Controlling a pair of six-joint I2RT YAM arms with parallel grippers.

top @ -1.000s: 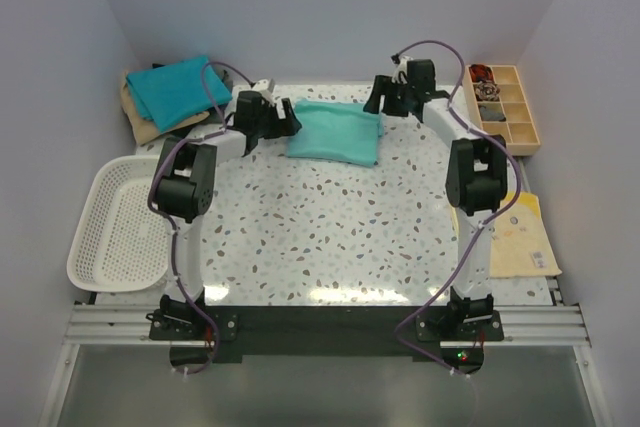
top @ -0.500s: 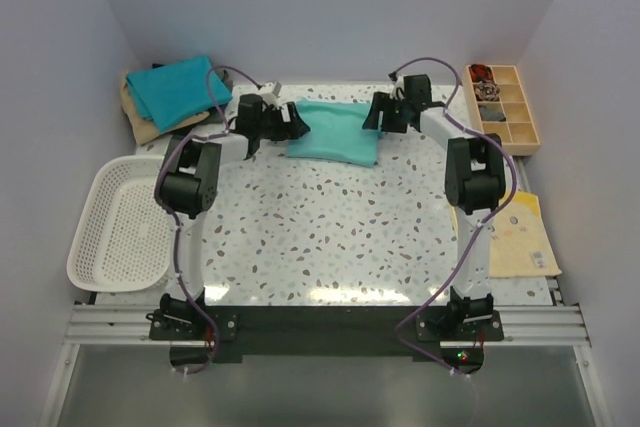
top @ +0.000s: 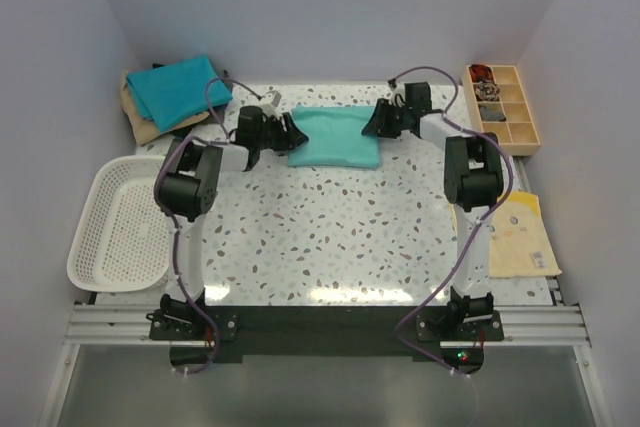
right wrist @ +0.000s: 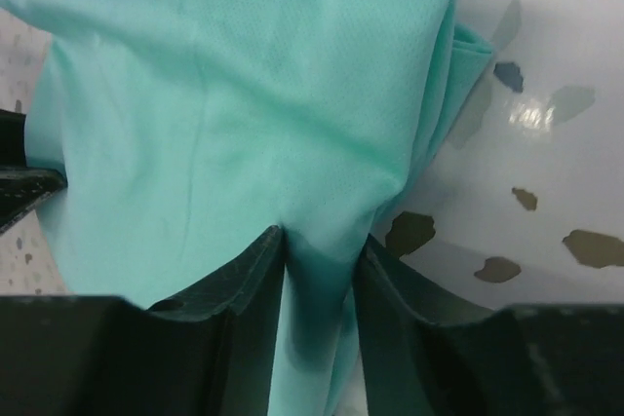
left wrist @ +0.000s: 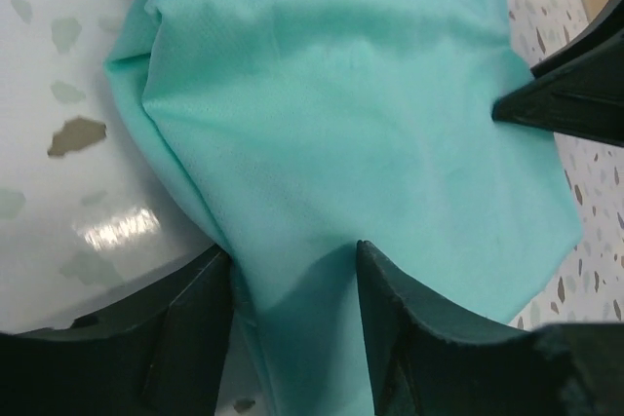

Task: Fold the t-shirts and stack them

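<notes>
The green shirt (top: 335,137) lies folded at the far middle. The left gripper (top: 291,133) is closing on its left edge and the right gripper (top: 374,127) on its right edge. The step looks like stacking. Next, grip both edges and pull it slightly nearer.
</notes>
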